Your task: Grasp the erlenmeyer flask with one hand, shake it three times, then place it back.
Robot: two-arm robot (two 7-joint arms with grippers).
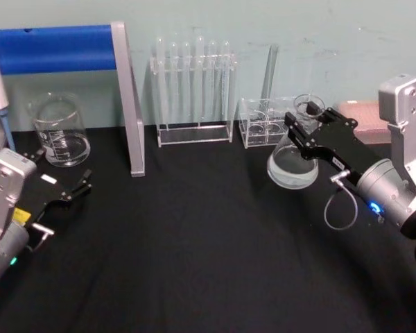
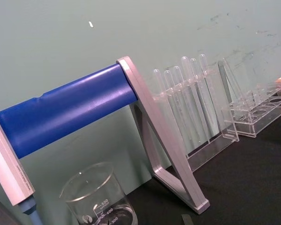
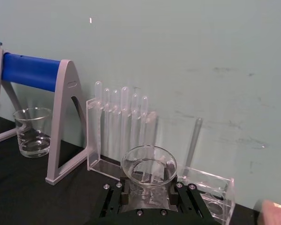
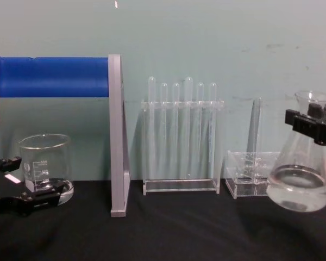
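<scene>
We find soft, even light across the pale wall (image 4: 233,43), and any shade on the black bench (image 4: 168,228) is lost in its darkness. Glare is slight: thin white glints on the beaker (image 4: 43,163) at 9 o'clock in the chest view and on the erlenmeyer flask (image 4: 299,182) at 3 o'clock. In the right wrist view the test tubes (image 3: 124,117) look fairly sharp.

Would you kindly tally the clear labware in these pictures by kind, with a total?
Erlenmeyer flask: 1, held in the right gripper
Beaker: 1
Racks: 2, a tall rack and a low rack
Test tubes: 7, six in the tall rack and one in the low rack
Total: 11
</scene>
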